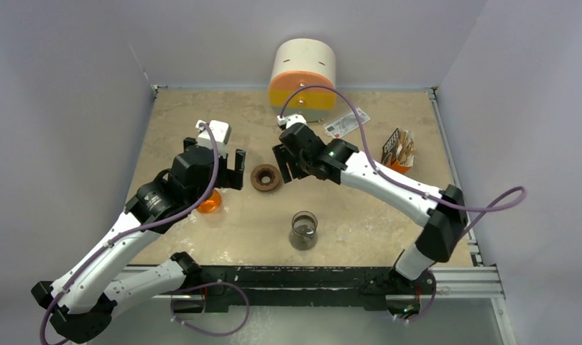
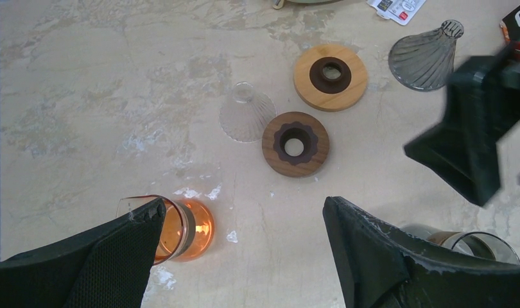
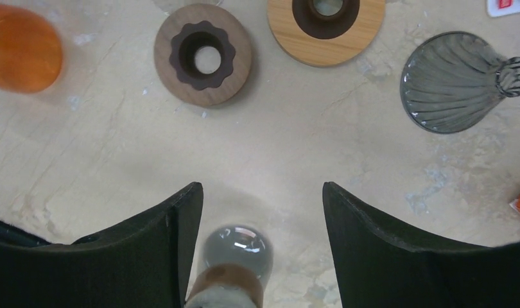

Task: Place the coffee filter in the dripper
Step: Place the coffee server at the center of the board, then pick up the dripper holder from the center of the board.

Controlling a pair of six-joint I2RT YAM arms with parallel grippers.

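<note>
Two glass dripper cones lie on the table: a clear dripper (image 2: 246,115) beside a dark wooden ring (image 2: 295,144) (image 1: 265,177) (image 3: 203,54), and a smoky grey dripper (image 2: 427,56) (image 3: 459,82) right of a light wooden ring (image 2: 330,76) (image 3: 326,25). The coffee filter packet (image 1: 398,149), orange and black, stands at the far right. My left gripper (image 2: 244,202) (image 1: 220,162) hangs open and empty left of the dark ring. On the ring's other side my right gripper (image 3: 260,186) (image 1: 287,167) is open, gripping nothing.
An orange carafe (image 2: 180,228) (image 1: 209,203) sits under the left fingers. A grey carafe (image 1: 303,230) (image 3: 235,260) stands near the front middle. A white and orange cylinder (image 1: 302,79) and a label card (image 1: 345,122) are at the back.
</note>
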